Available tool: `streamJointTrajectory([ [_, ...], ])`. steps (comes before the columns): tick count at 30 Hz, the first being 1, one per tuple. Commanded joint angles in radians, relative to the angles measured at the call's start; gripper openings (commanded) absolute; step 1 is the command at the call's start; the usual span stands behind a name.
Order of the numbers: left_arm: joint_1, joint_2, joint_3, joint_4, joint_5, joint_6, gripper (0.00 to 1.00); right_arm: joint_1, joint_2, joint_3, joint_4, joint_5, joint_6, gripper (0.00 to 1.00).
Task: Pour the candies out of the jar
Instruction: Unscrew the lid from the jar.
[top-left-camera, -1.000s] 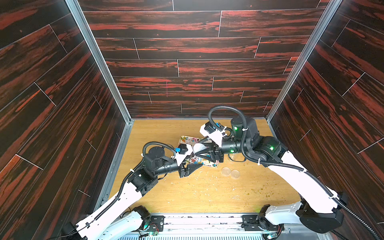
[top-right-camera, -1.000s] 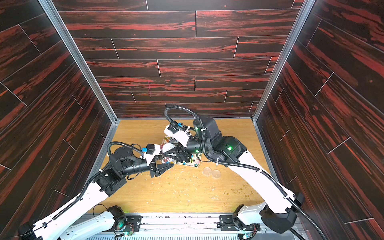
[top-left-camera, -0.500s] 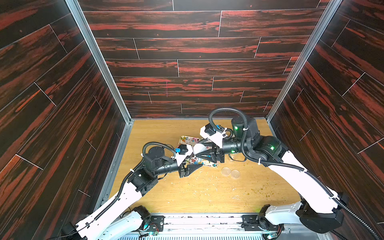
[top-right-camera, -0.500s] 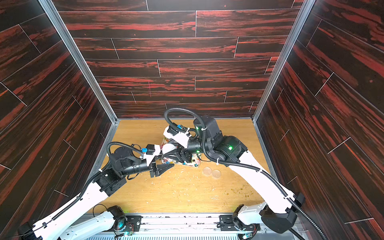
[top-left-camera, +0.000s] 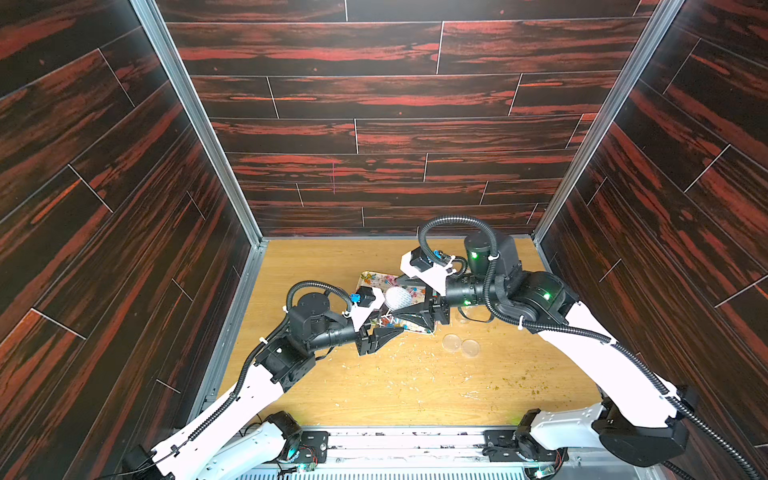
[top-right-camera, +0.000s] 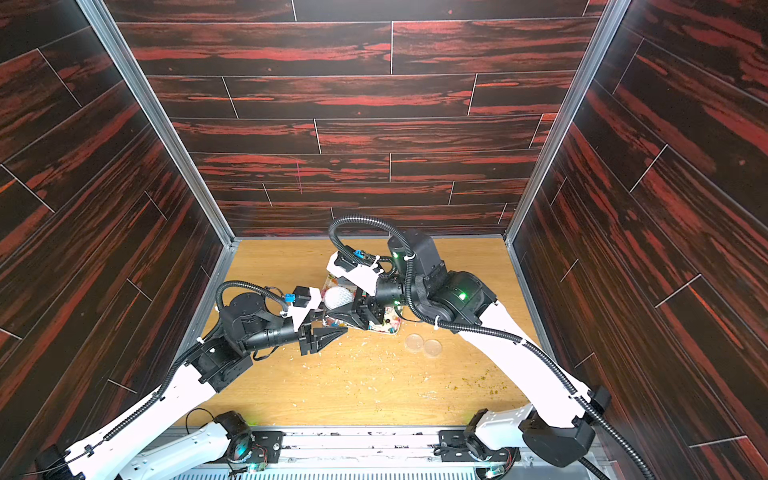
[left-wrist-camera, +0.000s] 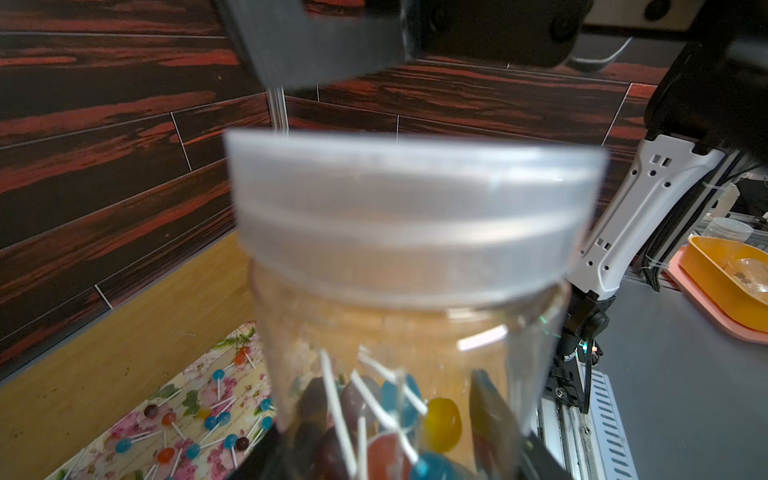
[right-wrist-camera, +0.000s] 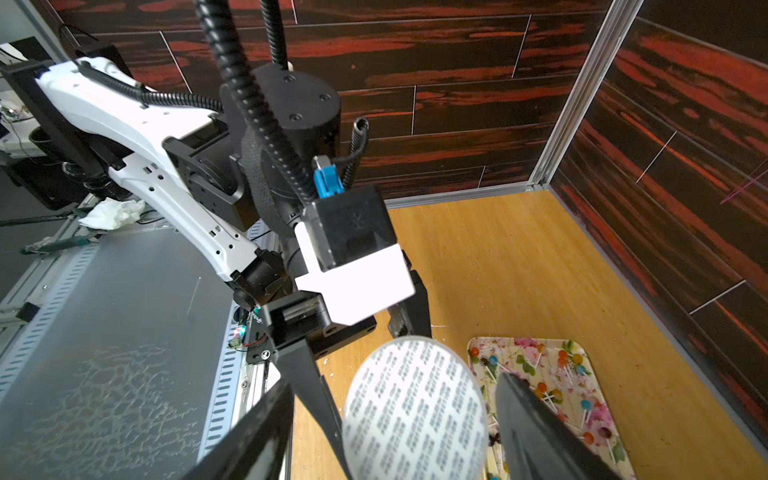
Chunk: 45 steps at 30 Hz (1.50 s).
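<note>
Change over the last second: the right gripper (right-wrist-camera: 395, 379) has let go of the lid (right-wrist-camera: 415, 415). Its jaws now stand apart, one on each side of the white printed disc, with a gap on both sides in the right wrist view. The arms otherwise sit where they were, and the left grip is unchanged.

Nearest, lower centre in both top views: bare table (top-left-camera: 415, 395) strewn with pale crumbs (top-left-camera: 399, 366). A little further, right of centre: two clear discs (top-left-camera: 451, 343) lying flat side by side, unused.

Centre: left gripper (top-left-camera: 386, 329) clamped low on the jar (left-wrist-camera: 399, 324), which is upright with the lid on. I judge the low hold braces the body against turning and leaves the top free for the other arm. The candies (left-wrist-camera: 440, 419) lie in the bottom of the jar, sticks pointing up, at lower centre of the left wrist view.

Behind the jar: flowered tray (right-wrist-camera: 521, 357) flat on the table, with more of the same sweets scattered on it. The jar hangs at or over its near edge; cannot tell which. It is likely kept there so the pour lands on the tray.

Status (judgement): the lid is not yet off, so pouring cannot start. The release looks like a re-grip between twists. Risk: the jar slipping round in the left grip at the next turn.
</note>
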Motion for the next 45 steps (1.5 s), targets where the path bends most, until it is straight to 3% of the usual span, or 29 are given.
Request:
streamJointTrajectory([
  [1, 0.007, -0.022, 0.011, 0.016, -0.005, -0.009, 0.41, -0.001, -0.024, 0.037, -0.02, 0.008, -0.017, 0.85],
  [5, 0.006, -0.025, 0.008, 0.017, -0.007, -0.009, 0.41, -0.001, -0.026, 0.054, -0.036, 0.019, 0.017, 0.89],
  [8, 0.006, -0.024, 0.009, 0.019, -0.008, -0.009, 0.41, -0.001, -0.021, 0.073, -0.046, 0.093, 0.09, 0.89],
  [13, 0.007, -0.028, 0.011, 0.019, -0.016, -0.007, 0.41, 0.015, -0.014, 0.095, -0.084, 0.238, 0.309, 0.82],
  [19, 0.006, -0.027, 0.01, 0.013, -0.02, -0.005, 0.41, 0.095, -0.026, 0.091, -0.13, 0.465, 0.582, 0.82],
  [25, 0.006, -0.027, 0.011, 0.011, -0.024, -0.002, 0.41, 0.119, -0.016, 0.087, -0.16, 0.544, 0.762, 0.82],
  [33, 0.006, -0.03, 0.014, 0.003, -0.024, 0.002, 0.41, 0.185, 0.043, 0.143, -0.178, 0.6, 0.82, 0.82],
  [45, 0.006, -0.031, 0.011, 0.005, -0.023, 0.003, 0.4, 0.203, 0.09, 0.164, -0.182, 0.569, 0.829, 0.82],
])
